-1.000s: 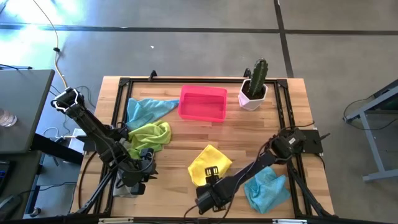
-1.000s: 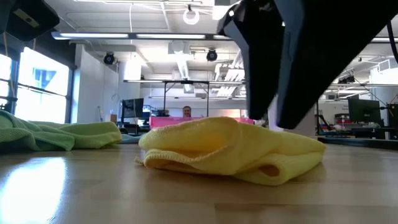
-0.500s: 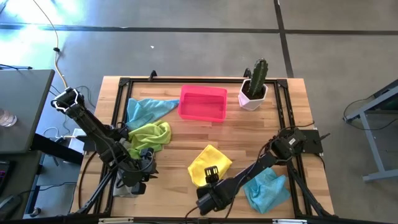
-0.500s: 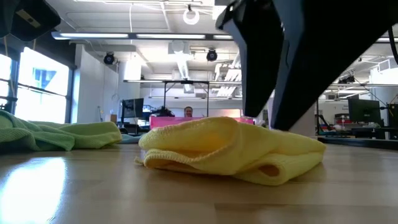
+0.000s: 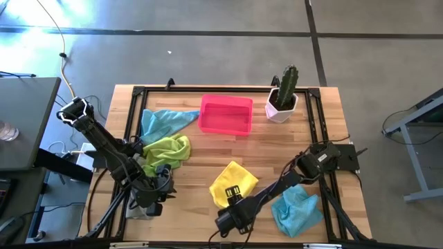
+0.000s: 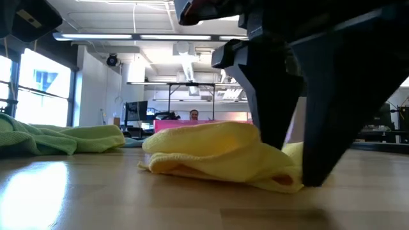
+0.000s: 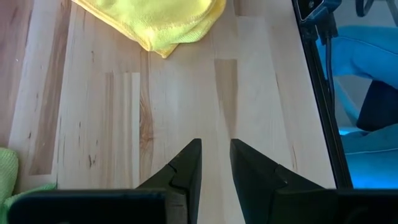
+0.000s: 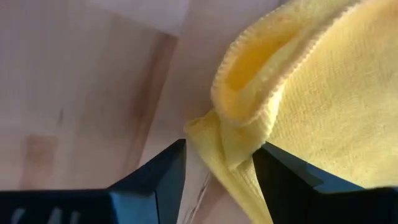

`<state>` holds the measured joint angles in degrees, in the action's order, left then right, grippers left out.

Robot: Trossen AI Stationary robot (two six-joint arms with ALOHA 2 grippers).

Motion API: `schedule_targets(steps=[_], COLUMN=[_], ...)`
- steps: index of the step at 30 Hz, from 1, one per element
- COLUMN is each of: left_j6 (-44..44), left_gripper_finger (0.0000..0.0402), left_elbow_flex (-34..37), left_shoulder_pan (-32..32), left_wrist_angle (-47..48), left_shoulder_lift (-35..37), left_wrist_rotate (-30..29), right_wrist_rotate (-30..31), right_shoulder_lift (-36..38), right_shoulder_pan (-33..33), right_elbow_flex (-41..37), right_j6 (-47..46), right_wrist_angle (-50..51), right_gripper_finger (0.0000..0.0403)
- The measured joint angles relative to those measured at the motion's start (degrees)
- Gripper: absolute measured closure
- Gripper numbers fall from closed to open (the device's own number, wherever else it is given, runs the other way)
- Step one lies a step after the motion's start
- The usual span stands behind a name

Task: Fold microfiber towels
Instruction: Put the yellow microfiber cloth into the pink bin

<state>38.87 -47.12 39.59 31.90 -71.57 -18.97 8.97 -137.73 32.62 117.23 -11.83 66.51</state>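
A crumpled yellow towel (image 5: pixel 233 182) lies on the wooden table near its front middle. My right gripper (image 5: pixel 232 205) points down over the towel's near corner, open. One finger (image 8: pixel 155 180) stands over bare wood and the other (image 8: pixel 292 180) by the cloth, with the folded corner (image 8: pixel 227 140) between them. In the low view the same fingers reach down at the towel's (image 6: pixel 211 150) right end. My left gripper (image 5: pixel 159 194) waits at the front left, its fingers (image 7: pixel 186 165) a narrow gap apart over bare wood. A lime green towel (image 5: pixel 169 149) and two light blue towels (image 5: pixel 163 121) (image 5: pixel 297 211) lie loose. My right gripper comes at the yellow towel's near corner (image 8: pixel 217 146) from above, fingers pointing down, one on each side of the folded hem. I cannot tell whether either finger touches the cloth. The towel lies on the table.
A pink tray (image 5: pixel 226 114) sits at the far middle, and a cactus in a white pot (image 5: pixel 282 97) stands to its right. A black metal frame (image 5: pixel 131 117) runs along the table's edges. Bare wood lies between the yellow and green towels.
My right gripper has come down onto the yellow towel's near corner and rolled slightly. In the low view its fingers now reach the table at the towel's right end. My left gripper has kept still.
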Motion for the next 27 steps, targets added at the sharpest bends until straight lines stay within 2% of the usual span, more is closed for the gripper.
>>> schedule_targets(steps=[2, 11, 15, 18, 25, 27], left_j6=[0.0, 0.0, 0.0, 0.0, 0.0, 0.0], left_gripper_finger=[0.0326, 0.0326, 0.0326, 0.0326, 0.0326, 0.0326], left_elbow_flex=[0.0, 0.0, 0.0, 0.0, 0.0, 0.0], left_shoulder_pan=[0.0, 0.0, 0.0, 0.0, 0.0, 0.0], left_wrist_angle=[0.0, 0.0, 0.0, 0.0, 0.0, 0.0], left_shoulder_lift=[0.0, 0.0, 0.0, 0.0, 0.0, 0.0], left_wrist_rotate=[-0.5, -1.0, -1.0, -1.0, -1.0, -1.0], right_wrist_rotate=[2.4, 2.7, 4.9, 5.2, 4.2, 4.2], right_shoulder_lift=[0.0, -2.9, -3.8, -3.9, -3.9, -3.9], right_shoulder_pan=[-0.1, 0.1, 0.2, 0.3, 0.1, 0.1], right_elbow_flex=[0.0, 0.4, 0.4, 0.3, 0.2, 0.2], right_j6=[-1.4, -1.2, -3.9, -5.7, -7.9, -9.1], right_wrist_angle=[-0.1, -1.1, -1.0, -1.1, -1.9, -1.9], right_gripper_finger=[0.0224, 0.0224, 0.0233, 0.0264, 0.0378, 0.0395])
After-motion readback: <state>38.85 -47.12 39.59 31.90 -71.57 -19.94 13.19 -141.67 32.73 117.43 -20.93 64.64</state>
